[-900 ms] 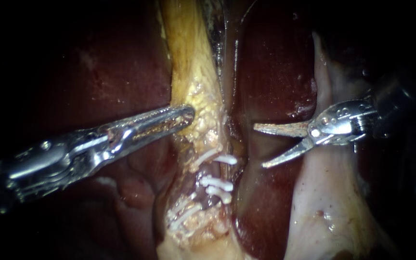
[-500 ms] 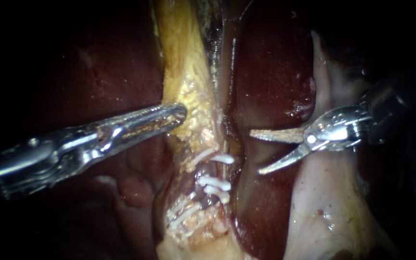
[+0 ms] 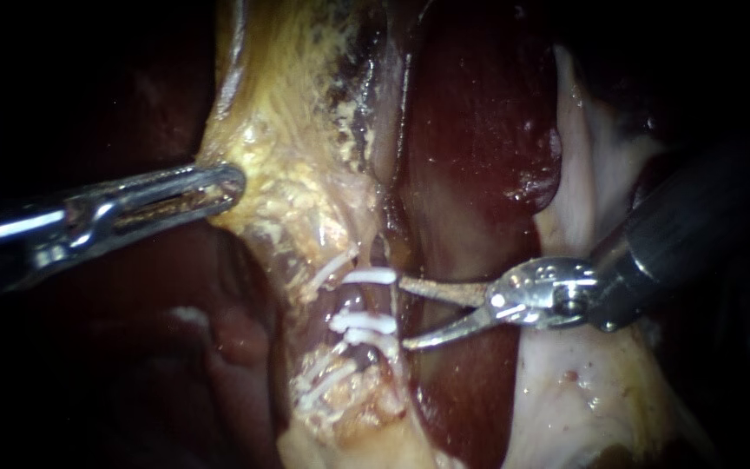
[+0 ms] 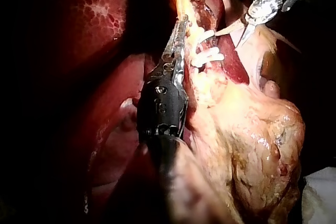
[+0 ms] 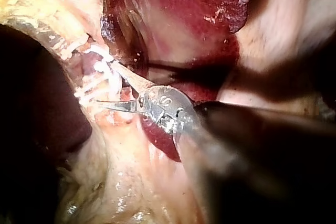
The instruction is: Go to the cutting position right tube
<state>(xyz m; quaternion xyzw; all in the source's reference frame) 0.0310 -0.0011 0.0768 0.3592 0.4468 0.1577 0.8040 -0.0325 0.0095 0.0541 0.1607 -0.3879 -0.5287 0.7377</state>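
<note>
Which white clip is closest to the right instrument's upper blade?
The uppermost clip, above the other clips; the right instrument's upper blade tip nearly reaches it.

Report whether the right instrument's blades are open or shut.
Open: the endoscope view shows a wedge-shaped gap between the two blades of the right instrument, with their tips beside the white clips and nothing gripped between them.

White clips, dark-red liver
</note>
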